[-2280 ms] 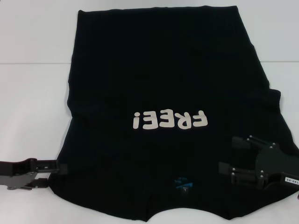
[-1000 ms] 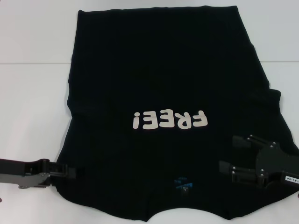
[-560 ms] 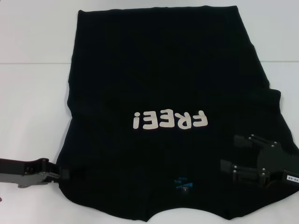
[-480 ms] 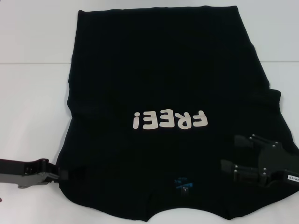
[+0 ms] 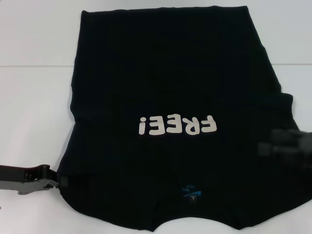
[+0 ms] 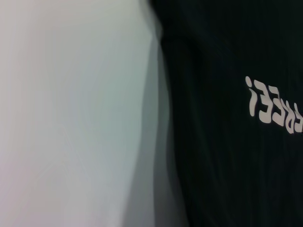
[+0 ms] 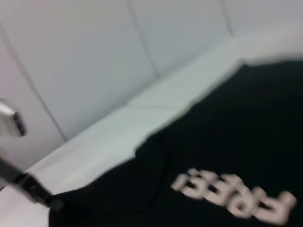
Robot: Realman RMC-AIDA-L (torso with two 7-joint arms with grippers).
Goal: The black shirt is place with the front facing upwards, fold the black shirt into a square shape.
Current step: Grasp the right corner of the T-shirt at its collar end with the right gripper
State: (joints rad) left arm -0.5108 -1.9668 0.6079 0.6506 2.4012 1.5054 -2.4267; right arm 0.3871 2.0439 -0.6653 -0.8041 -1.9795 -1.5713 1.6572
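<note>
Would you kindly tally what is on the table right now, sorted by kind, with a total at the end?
Black shirt: 1
Robot claws: 2, the left claw at the shirt's near left edge, the right claw over its right sleeve
Total: 3

Before me lies a plain white tabletop, its smooth matte surface running out to both sides and towards the far edge. A thin straight seam line crosses it from side to side in the far part. From my right wrist I see a pale panelled wall rising behind the table.
</note>
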